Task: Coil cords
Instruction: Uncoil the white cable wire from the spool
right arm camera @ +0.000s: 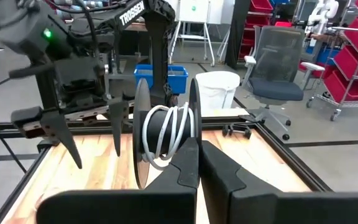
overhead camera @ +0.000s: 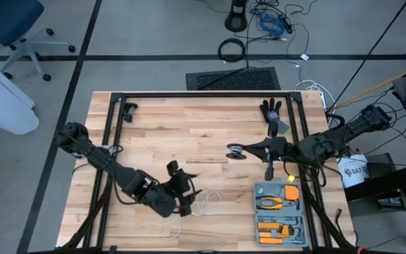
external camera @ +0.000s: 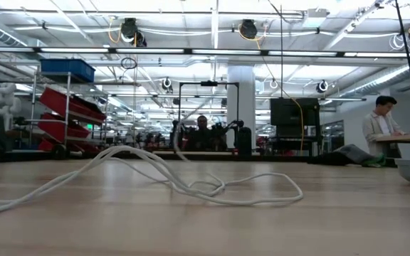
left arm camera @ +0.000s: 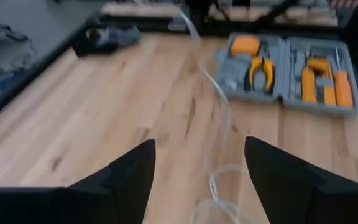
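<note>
The thin white cord [overhead camera: 207,204] lies in slack loops on the wood near the table's front middle, and it also shows in the low view as the cord [external camera: 191,183]. Several turns of it are wound on the black reel [right arm camera: 163,134], which is also seen from above as the reel [overhead camera: 236,150] held over the table's middle. My right gripper [right arm camera: 199,158] is shut on the reel. My left gripper [left arm camera: 197,177] is open well above the loops at the front, also seen as the left gripper [overhead camera: 187,187]. The cord [left arm camera: 219,118] runs on the table below its fingers without touching them. My right gripper pinches the rim of the reel's one flange [right arm camera: 194,124] between its two fingers, at the flange's lower edge. The fingers reach in about level from the table's right side. The reel is lifted clear of the table, with white turns around its hub [right arm camera: 166,134].
An open grey tool case [overhead camera: 279,212] with orange-handled tools lies at the front right. A black glove-like item [overhead camera: 272,113] and a small black part [overhead camera: 127,109] sit near the far edge. Black frame rails [overhead camera: 189,94] border the table. Bare wood lies at the left middle.
</note>
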`<act>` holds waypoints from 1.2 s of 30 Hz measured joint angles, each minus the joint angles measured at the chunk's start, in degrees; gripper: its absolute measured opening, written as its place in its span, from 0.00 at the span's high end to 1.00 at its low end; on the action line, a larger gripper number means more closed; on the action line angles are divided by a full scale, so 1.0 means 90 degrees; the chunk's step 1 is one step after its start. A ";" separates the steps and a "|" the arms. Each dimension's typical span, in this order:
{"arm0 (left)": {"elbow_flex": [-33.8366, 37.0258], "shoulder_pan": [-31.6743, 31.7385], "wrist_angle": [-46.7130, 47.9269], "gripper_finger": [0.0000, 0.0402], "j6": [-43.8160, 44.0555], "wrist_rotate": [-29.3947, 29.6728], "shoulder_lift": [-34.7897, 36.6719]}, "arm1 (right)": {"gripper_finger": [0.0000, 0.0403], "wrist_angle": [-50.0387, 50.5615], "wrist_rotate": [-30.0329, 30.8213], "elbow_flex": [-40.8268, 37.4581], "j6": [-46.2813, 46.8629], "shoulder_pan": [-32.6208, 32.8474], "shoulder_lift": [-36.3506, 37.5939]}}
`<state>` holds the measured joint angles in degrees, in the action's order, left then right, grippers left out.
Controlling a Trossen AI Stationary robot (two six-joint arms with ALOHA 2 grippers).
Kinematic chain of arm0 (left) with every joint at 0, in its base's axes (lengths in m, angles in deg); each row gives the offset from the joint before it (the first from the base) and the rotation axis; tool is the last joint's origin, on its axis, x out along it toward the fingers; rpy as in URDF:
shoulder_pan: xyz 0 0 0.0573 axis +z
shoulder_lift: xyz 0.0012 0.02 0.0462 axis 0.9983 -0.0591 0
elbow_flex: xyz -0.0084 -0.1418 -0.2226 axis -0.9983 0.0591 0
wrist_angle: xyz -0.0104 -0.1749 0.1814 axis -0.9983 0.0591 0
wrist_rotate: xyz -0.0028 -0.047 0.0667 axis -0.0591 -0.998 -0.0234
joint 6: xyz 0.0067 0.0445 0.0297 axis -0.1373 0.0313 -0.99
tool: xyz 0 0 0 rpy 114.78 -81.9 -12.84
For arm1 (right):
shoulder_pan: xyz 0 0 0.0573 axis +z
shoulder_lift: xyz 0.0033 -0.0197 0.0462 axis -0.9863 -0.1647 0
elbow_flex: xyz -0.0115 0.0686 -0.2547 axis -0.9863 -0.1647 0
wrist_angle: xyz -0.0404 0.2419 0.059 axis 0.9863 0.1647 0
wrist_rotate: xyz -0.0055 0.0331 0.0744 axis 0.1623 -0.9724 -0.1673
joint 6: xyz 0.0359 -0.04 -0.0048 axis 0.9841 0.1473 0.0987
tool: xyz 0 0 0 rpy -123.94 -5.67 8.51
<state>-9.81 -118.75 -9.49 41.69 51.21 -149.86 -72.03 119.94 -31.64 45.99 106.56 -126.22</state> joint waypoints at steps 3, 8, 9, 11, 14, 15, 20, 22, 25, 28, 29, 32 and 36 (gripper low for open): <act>0.0000 0.0196 -0.0482 0.37 -0.0271 0.0062 0.0000 | 1.00 0.0019 0.0000 0.0000 0.0031 0.0000 -0.0084; 0.0000 0.0579 -0.1047 0.36 -0.0949 0.0067 0.0000 | 1.00 0.0306 -0.0082 0.0000 0.0335 0.0000 -0.0185; 0.0000 0.0650 -0.1105 0.36 -0.1137 0.0068 0.0000 | 1.00 0.0350 -0.0165 0.0000 0.0369 0.0000 -0.0190; 0.0000 0.0793 -0.1213 0.36 -0.1431 0.0065 0.0008 | 1.00 0.0416 -0.0241 0.0000 0.0466 0.0000 -0.0187; 0.0009 0.1052 -0.1245 0.36 -0.2000 0.0063 0.0196 | 1.00 0.0586 -0.0332 0.0000 0.0642 0.0021 -0.0186; 0.0012 0.1162 -0.1199 0.36 -0.2186 0.0018 0.0346 | 1.00 0.0642 -0.0331 0.0000 0.0676 0.0048 -0.0186; 0.0001 0.1778 -0.1034 0.36 -0.2126 -0.1576 0.1387 | 1.00 0.0664 -0.0338 0.0000 0.0678 0.0126 -0.0183; 0.0102 0.1924 -0.0877 0.36 -0.1980 -0.2177 0.1663 | 1.00 0.0663 -0.0336 0.0000 0.0675 0.0124 -0.0172; 0.0501 0.1934 -0.0969 0.36 -0.1787 -0.2439 0.1769 | 1.00 0.0624 -0.0335 0.0000 0.0592 0.0119 -0.0169; 0.1158 0.1725 -0.2111 0.36 -0.1526 -0.2440 0.1620 | 1.00 0.0494 -0.0333 0.0001 0.0400 0.0117 -0.0168; 0.1422 0.1639 -0.2775 0.36 -0.1505 -0.2397 0.1520 | 1.00 0.0456 -0.0333 0.0003 0.0357 0.0119 -0.0165; 0.2251 0.1359 -0.5104 0.36 -0.1598 -0.2200 0.1098 | 1.00 0.0471 -0.0333 0.0005 0.0337 0.0119 -0.0147; 0.2979 0.1122 -0.7803 0.36 -0.2121 -0.1917 0.0305 | 1.00 0.0512 -0.0333 0.0005 0.0333 0.0119 -0.0144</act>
<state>16.99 -108.65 -79.72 22.60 33.96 -147.11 -67.42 116.94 -31.60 48.99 107.64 -127.52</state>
